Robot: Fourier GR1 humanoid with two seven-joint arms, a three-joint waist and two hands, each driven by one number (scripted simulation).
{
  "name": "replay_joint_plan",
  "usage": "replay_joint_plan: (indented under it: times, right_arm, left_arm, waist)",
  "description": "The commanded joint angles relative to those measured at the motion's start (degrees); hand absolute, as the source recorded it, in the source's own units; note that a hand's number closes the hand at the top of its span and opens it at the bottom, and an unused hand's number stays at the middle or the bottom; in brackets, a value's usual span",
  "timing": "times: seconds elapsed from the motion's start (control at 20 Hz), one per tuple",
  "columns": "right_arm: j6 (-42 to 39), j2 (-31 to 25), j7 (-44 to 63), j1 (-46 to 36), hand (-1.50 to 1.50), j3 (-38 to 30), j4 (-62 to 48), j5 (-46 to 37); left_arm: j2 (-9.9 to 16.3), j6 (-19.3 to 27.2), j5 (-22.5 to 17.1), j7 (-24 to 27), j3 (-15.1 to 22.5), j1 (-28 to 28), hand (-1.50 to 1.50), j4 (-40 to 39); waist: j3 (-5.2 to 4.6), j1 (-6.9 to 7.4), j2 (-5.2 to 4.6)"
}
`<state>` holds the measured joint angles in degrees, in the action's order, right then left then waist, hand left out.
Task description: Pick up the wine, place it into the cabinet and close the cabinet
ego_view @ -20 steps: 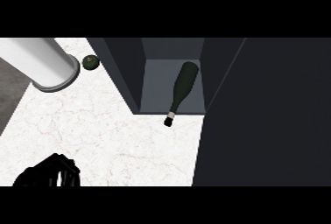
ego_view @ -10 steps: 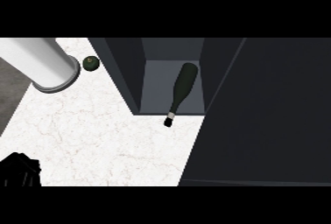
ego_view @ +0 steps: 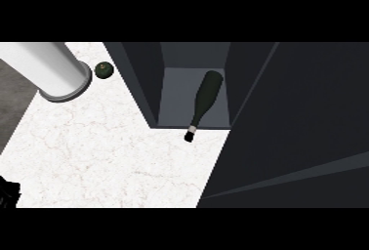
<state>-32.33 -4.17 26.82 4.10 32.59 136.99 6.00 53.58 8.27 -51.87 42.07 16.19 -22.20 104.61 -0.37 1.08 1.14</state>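
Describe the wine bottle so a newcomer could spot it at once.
Find the dark cabinet standing open on the white counter. The bottle lies on its floor, neck poking out over the counter. It is long and slim, unlike the small round green thing left of the cabinet.

A white marble counter (ego_view: 108, 161) meets grey floor (ego_view: 14, 97) beside a white cylinder (ego_view: 51, 68).

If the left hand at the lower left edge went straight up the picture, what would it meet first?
Only a sliver of the left hand shows. Probably bare counter first, then the white cylinder; heading unclear.
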Motion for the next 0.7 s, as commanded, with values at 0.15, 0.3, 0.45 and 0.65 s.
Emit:
replay_joint_plan:
  times: [0.15, 0.3, 0.45, 0.65]
  right_arm:
    - [11.3, 3.9, 0.8, -5.3, 1.50, 16.0, -5.5, -4.8]
    - [12.7, 3.9, 0.7, -7.2, 1.50, 15.7, -6.5, -3.9]
    - [12.7, 3.8, 0.6, -9.6, 1.50, 14.7, -7.9, -3.5]
    - [14.2, 3.8, -0.7, -10.3, 1.50, 13.4, -9.1, -2.0]
  left_arm:
    - [1.3, -4.1, -1.8, 0.3, -2.2, -1.3, 1.50, -0.9]
    - [2.6, -5.7, -2.4, 0.0, -3.4, -1.1, 1.50, -1.6]
    - [2.7, -7.5, -2.4, 1.0, -3.8, -1.5, 1.50, -2.2]
    - [2.8, -7.6, -2.0, 0.8, -3.6, -1.6, 1.50, -1.8]
  waist:
    - [-0.10, 1.20, -0.19]
    - [-0.17, 1.54, -0.32]
    - [-0.31, 2.76, -0.41]
    - [-0.25, 3.07, -0.67]
